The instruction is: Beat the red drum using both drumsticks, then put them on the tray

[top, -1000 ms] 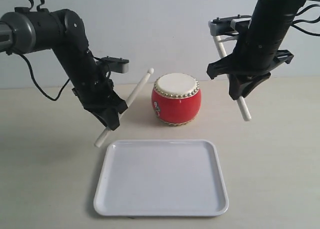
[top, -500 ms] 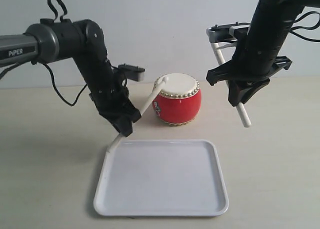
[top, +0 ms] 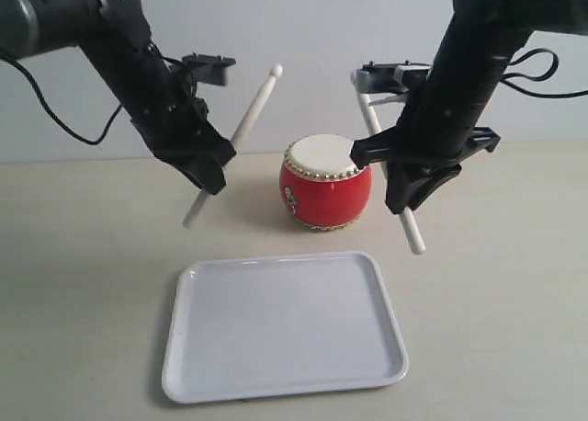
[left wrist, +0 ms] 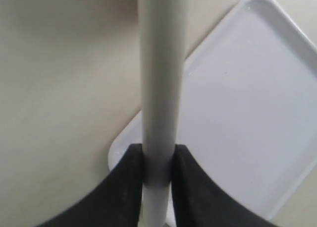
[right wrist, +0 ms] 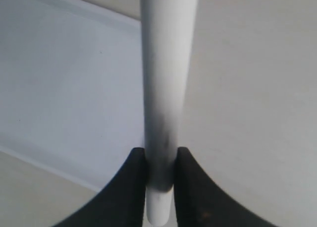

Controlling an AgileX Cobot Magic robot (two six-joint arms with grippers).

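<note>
The red drum (top: 325,182) with its cream skin stands behind the white tray (top: 283,327). My left gripper (top: 213,166) is shut on a drumstick (top: 245,124) held in the air left of the drum, its rounded tip pointing up and right. In the left wrist view that drumstick (left wrist: 161,78) runs between the fingers (left wrist: 131,187) above the tray's corner (left wrist: 237,108). My right gripper (top: 404,184) is shut on the other drumstick (top: 412,230), right beside the drum's right side, tilted with its lower end low. The right wrist view shows this drumstick (right wrist: 166,73) clamped between the fingers (right wrist: 190,187).
The pale tabletop (top: 83,283) spreads on both sides of the tray. A light wall (top: 303,26) stands behind. The left arm (top: 110,35) and the right arm (top: 478,44) reach in from above, with cables trailing from each.
My left gripper has lifted its drumstick up off the drum skin and back to the left. My right gripper has moved left and down to the drum. The tray has slid and turned slightly.
</note>
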